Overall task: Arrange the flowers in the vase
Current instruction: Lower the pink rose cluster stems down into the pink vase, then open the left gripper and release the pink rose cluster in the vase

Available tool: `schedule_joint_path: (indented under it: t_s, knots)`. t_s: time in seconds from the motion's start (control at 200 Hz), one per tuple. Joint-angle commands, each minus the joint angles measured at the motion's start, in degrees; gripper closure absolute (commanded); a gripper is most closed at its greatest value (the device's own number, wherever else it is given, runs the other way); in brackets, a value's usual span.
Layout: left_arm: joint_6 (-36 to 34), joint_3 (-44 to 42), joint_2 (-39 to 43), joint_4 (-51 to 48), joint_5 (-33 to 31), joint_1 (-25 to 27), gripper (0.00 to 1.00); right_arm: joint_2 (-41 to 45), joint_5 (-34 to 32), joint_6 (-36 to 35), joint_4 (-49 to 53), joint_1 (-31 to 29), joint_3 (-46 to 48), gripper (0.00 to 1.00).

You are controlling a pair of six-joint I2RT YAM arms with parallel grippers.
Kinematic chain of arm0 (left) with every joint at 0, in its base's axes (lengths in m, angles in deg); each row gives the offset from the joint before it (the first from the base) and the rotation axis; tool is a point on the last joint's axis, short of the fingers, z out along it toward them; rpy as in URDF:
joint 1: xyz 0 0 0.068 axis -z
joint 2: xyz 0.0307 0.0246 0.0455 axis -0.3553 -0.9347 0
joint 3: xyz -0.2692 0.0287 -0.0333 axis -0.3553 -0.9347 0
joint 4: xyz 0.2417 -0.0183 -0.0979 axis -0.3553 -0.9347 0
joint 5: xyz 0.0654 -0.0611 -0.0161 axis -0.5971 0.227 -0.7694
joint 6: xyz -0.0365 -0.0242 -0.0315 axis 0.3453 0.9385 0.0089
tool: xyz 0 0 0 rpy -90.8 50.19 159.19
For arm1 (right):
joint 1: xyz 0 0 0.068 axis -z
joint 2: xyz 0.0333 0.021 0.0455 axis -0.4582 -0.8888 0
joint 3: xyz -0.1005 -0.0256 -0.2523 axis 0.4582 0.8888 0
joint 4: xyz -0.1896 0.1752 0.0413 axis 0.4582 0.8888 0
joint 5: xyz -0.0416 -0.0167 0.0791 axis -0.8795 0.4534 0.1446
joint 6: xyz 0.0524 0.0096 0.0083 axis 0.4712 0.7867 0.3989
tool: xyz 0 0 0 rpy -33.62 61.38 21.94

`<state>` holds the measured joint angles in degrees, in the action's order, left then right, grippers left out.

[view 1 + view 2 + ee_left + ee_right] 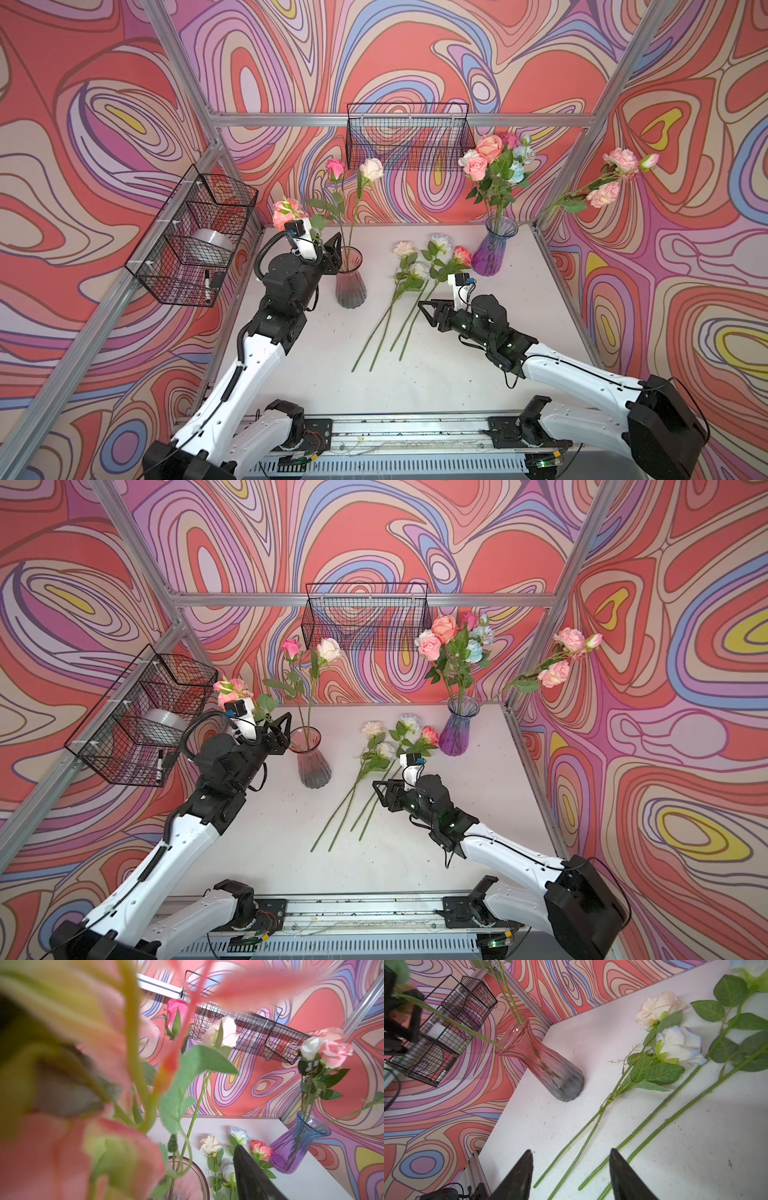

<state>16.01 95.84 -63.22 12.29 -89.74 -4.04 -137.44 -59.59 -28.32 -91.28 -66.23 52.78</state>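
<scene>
The left gripper (336, 243) hovered at the rim of the pink vase (350, 286) with its jaws apart. The left arm (266, 345) rose steeply, wrist bent toward the vase's mouth. A pink sprig (286, 210) leaned out of that vase past the gripper; whether the fingers touched its stem could not be told. 2 roses (371, 169) stood upright in the same vase. To the vase's right the right gripper (424, 309) hung low, open and empty. The right arm (573, 374) stretched flat toward the vase, above the lower stems of 4 flowers (419, 266) lying on the table (436, 386). Further right stood a purple vase (494, 253) holding a bunch (496, 166).
</scene>
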Motion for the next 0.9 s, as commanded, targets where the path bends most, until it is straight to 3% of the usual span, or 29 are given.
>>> schedule_joint_path:
  t_s: [0.0, 0.19, 0.456, 0.701, 0.761, 0.896]
  knots:
    - [-1.7, 3.1, 4.1, -8.9, 3.0, -0.1, 0.36, 0.4, -1.4, -0.5, 1.5, 0.2, -1.8, 0.40]
    - [-3.0, 5.6, 6.2, -15.8, 2.5, -0.1, 0.34, -0.2, -1.0, -0.7, 2.5, 0.3, -3.2, 0.40]
    - [-3.9, 8.8, -4.6, -13.9, 4.1, -0.2, 0.36, 0.3, -0.8, -0.8, 3.8, 0.3, -4.0, 0.41]
    - [-6.7, 24.9, -15.4, -34.2, 7.2, -0.3, 0.21, 2.4, -1.7, -1.6, 5.3, 0.3, -3.2, 0.39]
    - [-7.1, 24.8, -15.9, -36.3, 9.1, -0.3, 0.07, 2.3, -1.5, -2.2, 5.4, 0.3, -3.2, 0.39]
    - [-5.6, 19.1, -15.0, -33.5, 10.2, -0.3, 0.03, 1.5, -0.9, -2.9, 4.9, 0.3, -3.1, 0.39]
